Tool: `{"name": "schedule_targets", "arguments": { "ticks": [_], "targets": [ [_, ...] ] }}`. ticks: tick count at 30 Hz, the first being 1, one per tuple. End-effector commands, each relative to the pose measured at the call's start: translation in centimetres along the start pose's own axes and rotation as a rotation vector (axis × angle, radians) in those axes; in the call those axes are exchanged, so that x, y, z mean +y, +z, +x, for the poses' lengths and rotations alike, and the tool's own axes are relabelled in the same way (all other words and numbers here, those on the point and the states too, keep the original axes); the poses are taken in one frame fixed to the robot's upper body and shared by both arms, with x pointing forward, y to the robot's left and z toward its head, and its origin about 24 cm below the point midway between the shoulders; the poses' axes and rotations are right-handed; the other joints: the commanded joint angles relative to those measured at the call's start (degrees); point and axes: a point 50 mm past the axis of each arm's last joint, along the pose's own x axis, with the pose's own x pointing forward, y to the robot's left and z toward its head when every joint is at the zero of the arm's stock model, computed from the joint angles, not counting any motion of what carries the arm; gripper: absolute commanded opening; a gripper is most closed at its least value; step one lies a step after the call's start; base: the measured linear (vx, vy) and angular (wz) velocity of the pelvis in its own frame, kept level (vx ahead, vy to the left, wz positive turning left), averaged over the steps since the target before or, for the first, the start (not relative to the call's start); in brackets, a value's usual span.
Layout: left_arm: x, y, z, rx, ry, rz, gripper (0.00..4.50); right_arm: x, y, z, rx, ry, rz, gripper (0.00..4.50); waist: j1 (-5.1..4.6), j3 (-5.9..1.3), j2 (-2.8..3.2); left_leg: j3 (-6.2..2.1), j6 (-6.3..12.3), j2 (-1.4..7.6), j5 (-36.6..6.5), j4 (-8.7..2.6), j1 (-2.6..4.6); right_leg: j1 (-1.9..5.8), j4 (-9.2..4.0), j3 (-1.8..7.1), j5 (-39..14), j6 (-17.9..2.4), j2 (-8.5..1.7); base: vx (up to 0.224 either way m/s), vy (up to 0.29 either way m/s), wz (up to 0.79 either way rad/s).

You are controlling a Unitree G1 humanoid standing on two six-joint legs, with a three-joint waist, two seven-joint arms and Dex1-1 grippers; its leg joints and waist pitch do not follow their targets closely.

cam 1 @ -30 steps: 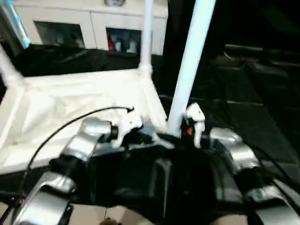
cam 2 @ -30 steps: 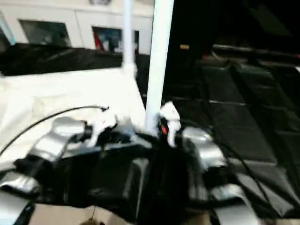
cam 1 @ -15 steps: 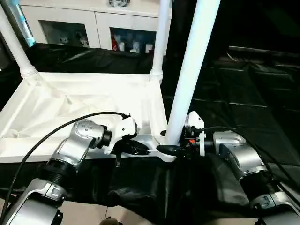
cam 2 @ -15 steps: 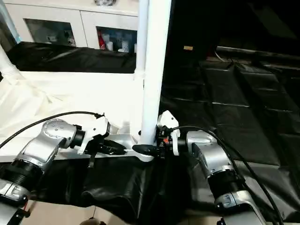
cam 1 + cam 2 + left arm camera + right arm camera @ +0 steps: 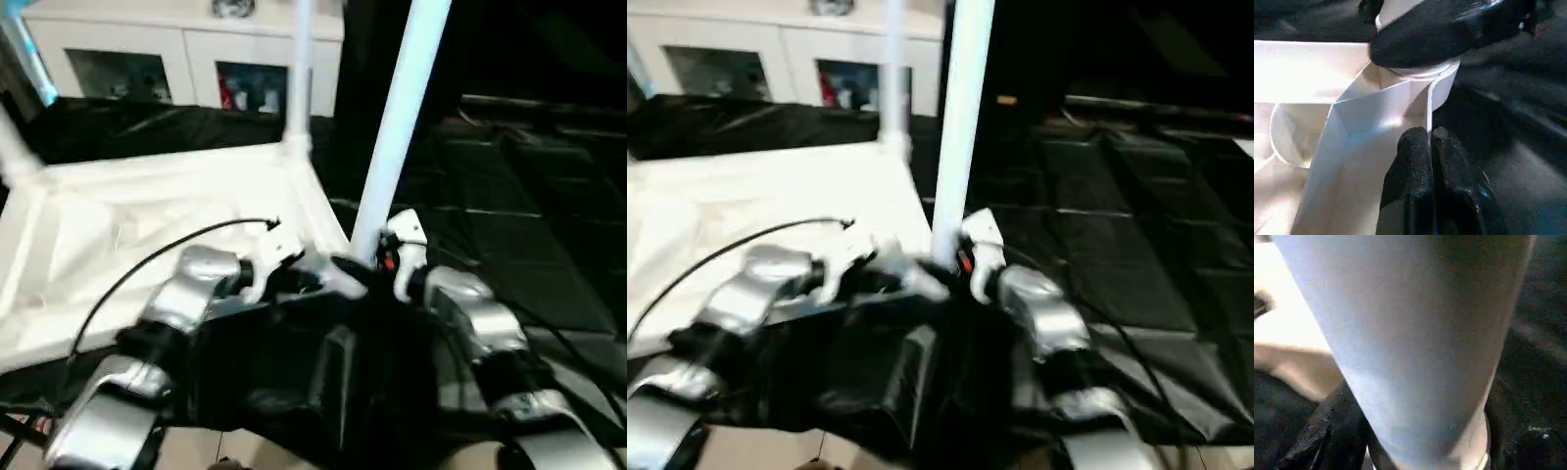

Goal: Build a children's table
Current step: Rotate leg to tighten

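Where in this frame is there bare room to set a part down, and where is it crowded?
Bare black sheeting right of the near leg is free. The upturned tabletop offers room between its far legs. The near corner socket is crowded: both pincers meet there, the left pincer on the rim.

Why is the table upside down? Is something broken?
Nothing looks broken. The children's table lies top-down on black sheeting because its legs are being fitted. The nearest leg leans slightly, unlike the far leg, which stands straight.
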Motion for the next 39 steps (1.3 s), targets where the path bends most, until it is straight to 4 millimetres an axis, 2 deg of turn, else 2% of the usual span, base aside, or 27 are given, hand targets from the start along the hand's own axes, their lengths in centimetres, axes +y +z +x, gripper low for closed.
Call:
{"name": "schedule_targets", "arguments": {
  "ticks": [1,3,4,5,6,8,9,10,11,17,20,22,25,26,30,31,33,37,39],
  "targets": [
    [-0.2,2.5,1.5,-0.096,0.041,0.001,0.00,2.1,-1.8,1.4,0.076,-0.009,0.012,2.67,-0.14,-3.60,-0.02,-0.72,-0.36,2.00,-18.0,-3.92,0.47,2.10,-5.41,2.92,-26.6,-7.6,-3.70,0.000,0.000,0.00],
    [-0.2,2.6,1.7,-0.097,0.053,0.000,0.00,2.4,-1.7,1.7,0.070,-0.011,-0.011,2.67,-0.19,-3.69,0.26,-0.76,-0.17,1.98,-17.7,-4.02,0.35,2.28,-5.19,2.90,-24.7,-8.1,-3.60,0.000,0.000,0.00],
    [-0.3,2.7,1.9,-0.096,0.052,0.019,0.00,2.8,-1.5,2.0,0.053,0.006,-0.031,3.02,-0.20,-3.73,0.26,-0.65,-0.04,1.98,-17.7,-3.97,0.37,2.20,-5.18,2.95,-23.7,-8.4,-3.58,0.000,0.000,0.00],
    [-0.4,2.8,1.8,-0.101,0.041,0.031,0.00,3.0,-1.2,2.0,0.034,0.041,-0.007,3.02,-0.14,-3.72,0.23,-0.63,0.24,1.98,-17.6,-3.96,0.34,2.37,-5.10,2.97,-23.0,-8.7,-3.58,0.000,0.000,0.00],
    [-0.4,2.8,1.8,-0.105,0.033,0.037,0.00,3.1,-1.1,2.0,0.021,0.061,0.012,3.37,-0.07,-3.74,0.22,-0.64,0.45,2.02,-17.5,-3.99,0.31,2.43,-5.04,2.99,-22.5,-8.8,-3.59,0.000,0.000,0.00],
    [-0.6,2.9,1.7,-0.117,0.006,0.046,0.00,3.0,-0.7,1.8,0.002,0.084,0.021,3.37,-0.07,-3.75,0.28,-0.59,0.95,2.10,-17.3,-4.03,0.23,2.53,-4.79,3.03,-20.6,-9.6,-3.49,0.000,0.000,0.00],
    [-0.7,2.8,1.5,-0.119,-0.013,0.053,0.00,2.9,-0.5,1.7,-0.005,0.103,0.000,3.64,-0.10,-3.74,0.24,-0.59,1.04,2.09,-17.4,-4.04,0.18,2.60,-4.78,3.02,-20.5,-9.7,-3.49,0.000,0.000,0.00],
    [-0.8,2.7,1.5,-0.119,-0.028,0.059,0.00,2.8,-0.4,1.6,-0.010,0.116,-0.023,3.64,-0.03,-3.77,0.21,-0.58,1.15,2.08,-17.2,-4.00,0.15,2.69,-4.75,3.03,-20.5,-9.8,-3.57,0.000,0.000,0.00],
    [-0.9,2.6,1.3,-0.119,-0.046,0.068,0.00,2.6,-0.2,1.5,-0.016,0.118,-0.058,3.84,0.06,-3.81,0.25,-0.58,1.20,2.15,-16.7,-3.98,0.17,2.68,-4.70,3.04,-20.0,-10.0,-3.63,0.000,0.000,0.00],
    [-2.0,2.0,0.4,-0.139,-0.195,0.126,0.00,1.9,0.5,-0.1,-0.038,0.280,-0.156,3.84,0.20,-3.93,0.12,-0.37,2.83,2.25,-14.0,-3.83,-0.03,3.06,-4.14,3.16,-15.3,-11.6,-3.59,0.000,0.000,0.00],
    [-2.4,1.1,-0.7,-0.111,-0.283,0.151,0.00,1.1,0.5,-2.1,-0.013,0.432,-0.219,3.84,0.52,-3.95,0.21,-0.25,4.04,2.44,-13.0,-3.72,0.02,3.05,-3.72,3.16,-12.4,-12.9,-3.43,0.000,0.000,0.00],
    [-2.5,0.8,-1.1,-0.100,-0.308,0.150,0.00,1.0,0.3,-2.7,0.008,0.494,-0.213,3.84,0.67,-3.80,0.26,-0.20,3.85,2.41,-13.8,-3.77,0.11,2.99,-3.94,3.11,-14.0,-13.0,-3.45,0.000,0.000,0.00],
    [-2.4,0.4,-1.8,-0.081,-0.335,0.162,0.00,1.0,0.1,-3.4,0.040,0.566,-0.208,3.84,0.88,-3.65,0.32,-0.35,2.95,2.63,-16.0,-3.96,0.25,2.91,-4.28,3.06,-18.0,-12.0,-3.53,0.000,0.000,0.00],
    [-2.4,0.1,-2.1,-0.065,-0.351,0.168,0.00,1.0,0.0,-3.7,0.059,0.592,-0.212,3.84,0.85,-3.58,0.33,-0.38,2.66,2.59,-16.2,-4.01,0.09,2.91,-4.28,3.06,-18.7,-11.8,-3.50,0.000,0.000,0.00],
    [-2.5,-0.3,-2.7,-0.039,-0.380,0.172,0.00,1.1,-0.2,-4.2,0.089,0.643,-0.214,3.84,0.96,-3.69,0.27,-0.46,2.23,2.60,-16.3,-4.01,0.19,2.81,-4.29,3.09,-19.2,-11.3,-3.55,0.000,0.000,0.00],
    [-2.5,-0.5,-2.9,-0.027,-0.395,0.170,0.00,1.2,-0.2,-4.3,0.098,0.663,-0.209,3.57,1.05,-3.75,0.24,-0.46,2.36,2.65,-15.6,-4.03,0.06,2.96,-4.10,3.10,-18.2,-11.4,-3.53,0.000,0.000,0.00],
    [-2.6,-0.8,-3.4,-0.009,-0.428,0.160,0.00,1.3,-0.2,-4.5,0.106,0.690,-0.199,3.57,1.12,-3.73,0.28,-0.45,2.31,2.73,-15.4,-4.03,0.10,2.83,-4.02,3.09,-17.6,-11.7,-3.54,0.000,0.000,0.00],
    [-2.8,-0.9,-3.7,0.000,-0.448,0.147,0.00,1.5,-0.2,-4.6,0.110,0.706,-0.192,3.10,1.45,-3.71,0.31,-0.33,1.99,2.71,-15.1,-4.02,0.25,2.68,-3.93,3.14,-17.2,-12.1,-3.52,0.000,0.000,0.00],
    [-2.8,-0.9,-3.6,-0.001,-0.439,0.152,0.00,1.7,-0.3,-4.5,0.111,0.710,-0.188,3.01,1.66,-3.67,0.28,-0.34,1.63,2.63,-15.5,-4.02,0.32,2.65,-4.06,3.14,-18.1,-11.8,-3.54,0.000,0.000,0.00]
  ]
}}
